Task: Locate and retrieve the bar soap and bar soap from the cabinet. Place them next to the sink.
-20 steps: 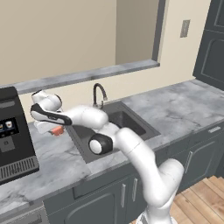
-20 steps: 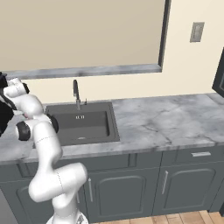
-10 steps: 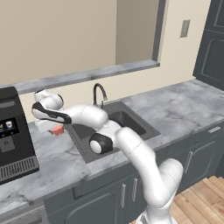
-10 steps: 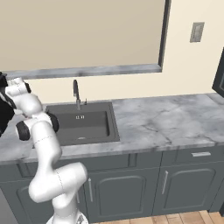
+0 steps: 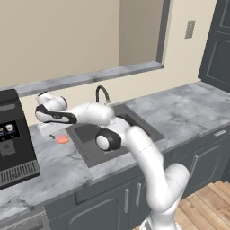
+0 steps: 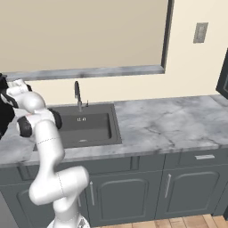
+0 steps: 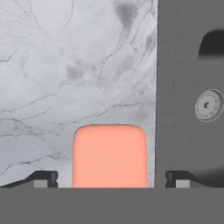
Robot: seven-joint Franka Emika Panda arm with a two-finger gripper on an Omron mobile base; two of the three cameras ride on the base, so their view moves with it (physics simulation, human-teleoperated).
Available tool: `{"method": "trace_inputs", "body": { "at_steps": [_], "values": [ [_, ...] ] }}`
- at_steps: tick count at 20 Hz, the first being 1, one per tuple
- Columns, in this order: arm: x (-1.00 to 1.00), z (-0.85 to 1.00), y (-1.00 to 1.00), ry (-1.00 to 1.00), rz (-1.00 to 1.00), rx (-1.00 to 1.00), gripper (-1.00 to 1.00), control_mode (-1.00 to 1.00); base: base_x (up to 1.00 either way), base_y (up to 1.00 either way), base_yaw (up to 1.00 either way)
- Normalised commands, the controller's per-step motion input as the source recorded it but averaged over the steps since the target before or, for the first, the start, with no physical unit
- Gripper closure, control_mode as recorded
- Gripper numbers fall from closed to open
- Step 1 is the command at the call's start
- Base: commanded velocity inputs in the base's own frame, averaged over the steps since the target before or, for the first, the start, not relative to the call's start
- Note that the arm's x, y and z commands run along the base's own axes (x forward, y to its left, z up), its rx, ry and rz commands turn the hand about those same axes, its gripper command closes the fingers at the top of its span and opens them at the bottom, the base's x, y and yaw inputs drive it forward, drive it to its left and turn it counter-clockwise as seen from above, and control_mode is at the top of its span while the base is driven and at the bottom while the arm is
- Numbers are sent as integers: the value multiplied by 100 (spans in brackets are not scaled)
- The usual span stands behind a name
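Observation:
A flat coral-pink bar soap (image 5: 63,139) lies on the marble counter just left of the sink (image 5: 112,134). My gripper (image 5: 47,130) hangs directly above it and is open. In the hand view the bar soap (image 7: 109,155) sits between the two finger tips (image 7: 41,178) with a gap on each side, touching neither. The sink (image 7: 188,78) edge runs along its right, with the round drain (image 7: 209,105) beyond. From the right base view my hand (image 6: 11,89) is at the far left, beside the sink (image 6: 84,127).
A black coffee machine (image 5: 13,139) stands on the counter left of the soap. The gooseneck faucet (image 5: 103,94) rises behind the basin. Marble counter (image 5: 188,112) stretches right to a tall dark grey cabinet front (image 5: 220,45). Grey doors run below.
The pink soap shows a little lower and clear of the hand, lying on the counter. The arm has hardly shifted.

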Motion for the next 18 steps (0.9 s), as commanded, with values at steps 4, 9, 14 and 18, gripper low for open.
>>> {"method": "trace_inputs", "body": {
  "at_steps": [4, 9, 14, 18],
  "values": [
    [-4, 23, -18, -2, 0, 0, -100, -100, 0, 0, 0],
    [-18, 38, -4, -2, 2, 0, -100, -100, 0, 0, 0],
    [-56, 39, -36, 0, 6, -2, -100, -100, 0, 0, 0],
    [-51, 23, -85, -1, 9, 0, -100, -100, 0, 0, 0]
  ]
}}
